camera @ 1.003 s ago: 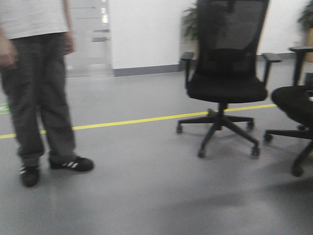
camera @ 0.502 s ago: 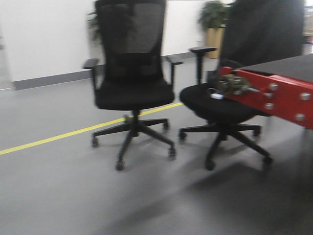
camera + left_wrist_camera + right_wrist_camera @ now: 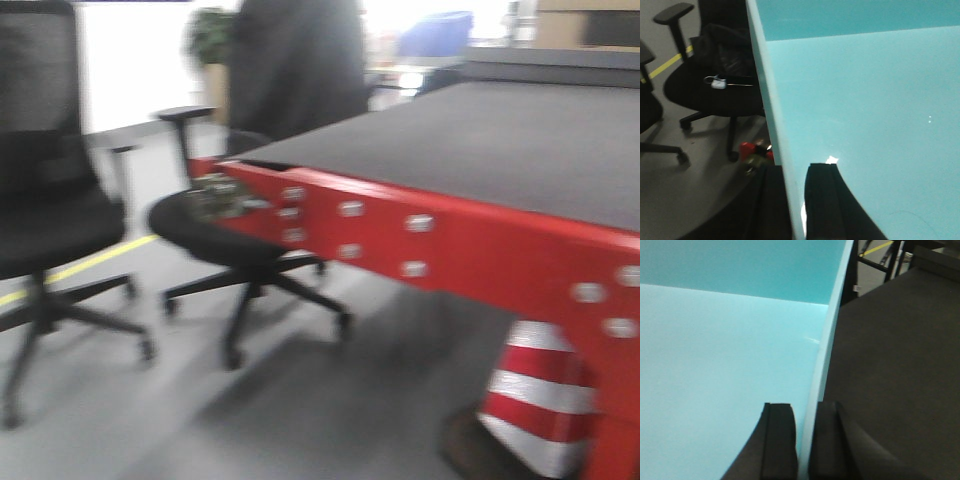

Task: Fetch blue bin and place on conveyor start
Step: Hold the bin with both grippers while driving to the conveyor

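Note:
The pale cyan blue bin fills both wrist views, its smooth inside showing in the left wrist view point(image 3: 865, 110) and in the right wrist view point(image 3: 720, 355). My left gripper point(image 3: 796, 200) is shut on the bin's left rim, one finger inside, one outside. My right gripper point(image 3: 804, 440) is shut on the bin's right rim the same way. The conveyor start point(image 3: 500, 140) is a wide black belt with a red bolted frame edge point(image 3: 420, 235), close ahead at the right in the front view. The black belt point(image 3: 900, 365) also lies under the bin's right side. The bin does not show in the front view.
Two black office chairs stand left of the conveyor, one far left point(image 3: 50, 220) and one against the red frame point(image 3: 215, 240), also seen below the bin point(image 3: 710, 95). A red-and-white striped post point(image 3: 540, 400) stands under the frame. A yellow floor line point(image 3: 80, 265) runs behind.
The front view has swung to the right: the standing person slid out of frame, the left chair slid to the far left edge, and the red-framed black conveyor came in and now fills the right half.

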Controlling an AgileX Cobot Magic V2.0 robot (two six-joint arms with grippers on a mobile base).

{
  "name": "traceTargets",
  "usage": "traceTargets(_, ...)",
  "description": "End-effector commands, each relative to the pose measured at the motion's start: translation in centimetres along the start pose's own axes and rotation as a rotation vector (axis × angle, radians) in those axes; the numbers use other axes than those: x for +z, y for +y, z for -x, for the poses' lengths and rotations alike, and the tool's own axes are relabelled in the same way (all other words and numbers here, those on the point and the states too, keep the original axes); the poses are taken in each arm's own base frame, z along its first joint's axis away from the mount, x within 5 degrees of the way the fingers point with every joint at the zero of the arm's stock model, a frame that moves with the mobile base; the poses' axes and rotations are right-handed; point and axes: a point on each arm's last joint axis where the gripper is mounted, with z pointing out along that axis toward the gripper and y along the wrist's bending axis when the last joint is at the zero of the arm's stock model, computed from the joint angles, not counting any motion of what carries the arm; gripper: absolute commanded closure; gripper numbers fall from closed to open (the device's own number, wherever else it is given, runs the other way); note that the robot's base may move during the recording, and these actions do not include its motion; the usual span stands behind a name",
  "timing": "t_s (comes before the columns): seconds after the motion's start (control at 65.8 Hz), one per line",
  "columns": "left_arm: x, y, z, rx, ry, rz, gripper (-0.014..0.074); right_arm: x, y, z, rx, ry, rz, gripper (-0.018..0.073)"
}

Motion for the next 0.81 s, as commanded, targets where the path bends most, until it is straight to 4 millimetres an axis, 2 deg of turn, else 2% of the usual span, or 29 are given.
traceTargets(0.0,-0.8,-1.31,1.33,-0.056,-0.122,-0.106,0.0708,-0.8,1.15,1.08,0.042,-0.086,0.083,0.0711)
traceTargets(0.79,-0.8,-1.24,1.34,-0.045,-0.124,-0.098,0.0708,-0.8,1.15,1.08,0.042,-0.086,0.083,0.0711)
